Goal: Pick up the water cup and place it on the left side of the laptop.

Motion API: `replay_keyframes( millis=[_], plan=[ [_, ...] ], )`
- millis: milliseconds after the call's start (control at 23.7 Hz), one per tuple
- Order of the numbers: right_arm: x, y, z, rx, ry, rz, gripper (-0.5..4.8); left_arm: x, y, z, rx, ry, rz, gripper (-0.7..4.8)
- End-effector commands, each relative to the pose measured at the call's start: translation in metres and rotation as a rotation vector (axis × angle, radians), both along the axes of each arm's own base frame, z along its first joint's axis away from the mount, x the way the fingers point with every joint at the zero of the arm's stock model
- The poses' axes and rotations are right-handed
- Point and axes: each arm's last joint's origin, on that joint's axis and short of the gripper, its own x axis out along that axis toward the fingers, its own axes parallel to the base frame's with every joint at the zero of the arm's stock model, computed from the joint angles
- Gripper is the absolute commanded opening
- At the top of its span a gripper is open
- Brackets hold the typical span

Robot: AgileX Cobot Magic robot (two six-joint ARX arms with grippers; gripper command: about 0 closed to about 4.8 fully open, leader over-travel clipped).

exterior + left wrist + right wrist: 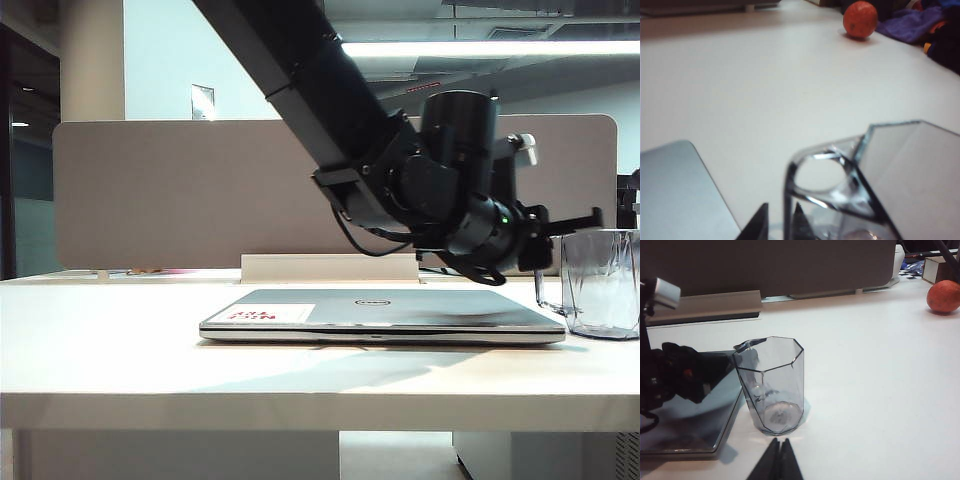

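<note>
- My right gripper (777,460) hangs nearest me, fingertips pressed together, just short of the water cup (772,385).
- The cup stands upright on the table (100,340), just beside the laptop (380,315).
- My left arm slants down across the closed laptop; the left gripper (779,220) has its jaws parted astride the cup's handle (820,175).
- An orange (944,296) sits far back.
</note>
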Motion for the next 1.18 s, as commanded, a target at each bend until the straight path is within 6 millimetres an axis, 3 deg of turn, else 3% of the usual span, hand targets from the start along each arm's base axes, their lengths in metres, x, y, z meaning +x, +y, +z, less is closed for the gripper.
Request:
replay_keyframes(
  millis=[42,675,1182],
  plan=[
    [0.0,0.0,0.001,-0.002,-0.016,0.003,-0.06,0.004,0.002,0.007,-0.035,-0.03,-0.024,0.57],
    [0.0,0.001,0.0,-0.002,-0.008,0.017,-0.06,0.008,-0.003,0.011,-0.035,-0.073,-0.109,0.57],
    [0.0,0.001,0.0,-0.001,-0.008,0.025,-0.06,0.014,-0.003,0.001,-0.026,-0.064,-0.103,0.57]
  ],
)
